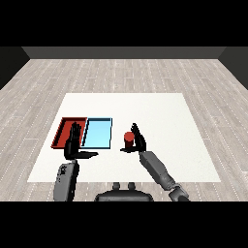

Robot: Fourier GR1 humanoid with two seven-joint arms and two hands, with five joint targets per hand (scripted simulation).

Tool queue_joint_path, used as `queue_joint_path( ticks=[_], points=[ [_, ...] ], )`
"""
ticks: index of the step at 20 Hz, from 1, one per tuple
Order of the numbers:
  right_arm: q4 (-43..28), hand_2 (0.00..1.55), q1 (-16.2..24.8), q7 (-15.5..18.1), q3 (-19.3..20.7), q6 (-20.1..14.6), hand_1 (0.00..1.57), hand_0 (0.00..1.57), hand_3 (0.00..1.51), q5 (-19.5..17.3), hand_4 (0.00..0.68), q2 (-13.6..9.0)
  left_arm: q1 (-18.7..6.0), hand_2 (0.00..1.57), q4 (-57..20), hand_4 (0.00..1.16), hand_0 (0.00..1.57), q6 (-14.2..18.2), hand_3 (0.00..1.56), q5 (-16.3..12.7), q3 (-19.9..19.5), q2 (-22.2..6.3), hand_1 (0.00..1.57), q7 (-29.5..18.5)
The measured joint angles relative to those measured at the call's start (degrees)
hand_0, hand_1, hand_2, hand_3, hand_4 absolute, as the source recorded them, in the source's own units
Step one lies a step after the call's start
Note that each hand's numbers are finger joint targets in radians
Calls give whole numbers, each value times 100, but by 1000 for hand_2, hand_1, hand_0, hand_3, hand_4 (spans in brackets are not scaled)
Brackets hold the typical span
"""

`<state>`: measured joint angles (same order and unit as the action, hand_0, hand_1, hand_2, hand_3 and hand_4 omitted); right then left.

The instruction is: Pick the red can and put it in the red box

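Two trays side by side, frame left-centre on worktop [160, 111]: one tray [63, 127] left, other tray [99, 133] right. Can [128, 140] right of both.

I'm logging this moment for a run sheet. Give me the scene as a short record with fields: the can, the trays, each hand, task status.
can: red can, upright on the white table, right of the blue tray
trays: red tray and light blue tray, side by side
right hand: around the can, fingers beside it
left hand: open, raised over the red tray's near edge
status: can not yet in the red tray
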<state>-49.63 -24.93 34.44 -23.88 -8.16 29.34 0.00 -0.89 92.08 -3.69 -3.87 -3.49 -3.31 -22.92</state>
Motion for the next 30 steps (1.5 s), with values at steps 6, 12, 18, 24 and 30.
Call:
queue_joint_path(
  ticks=[6,12,18,24,30],
  points=[
    [212,0,-350,-24,-165,-100,0,0,0,322,0,-1,39,0,135,0,0,122,0,56,95,35,0,72],
    [383,0,-382,60,-262,-309,0,0,0,316,0,-1,-95,0,63,0,0,47,0,-27,9,-25,0,145],
    [532,1528,-588,-210,-309,-925,1571,1571,1478,485,591,-13,108,0,62,0,0,3,0,-12,28,5,0,-16],
    [780,1486,-870,-703,-392,-1512,1571,1571,1433,390,568,-9,-10,0,-59,0,0,37,0,16,-14,1,0,-61],
    [630,1489,-837,-856,-562,-1854,1571,1571,1432,362,577,-14,-60,0,-62,0,0,77,0,76,6,11,0,-41]
  ],
)
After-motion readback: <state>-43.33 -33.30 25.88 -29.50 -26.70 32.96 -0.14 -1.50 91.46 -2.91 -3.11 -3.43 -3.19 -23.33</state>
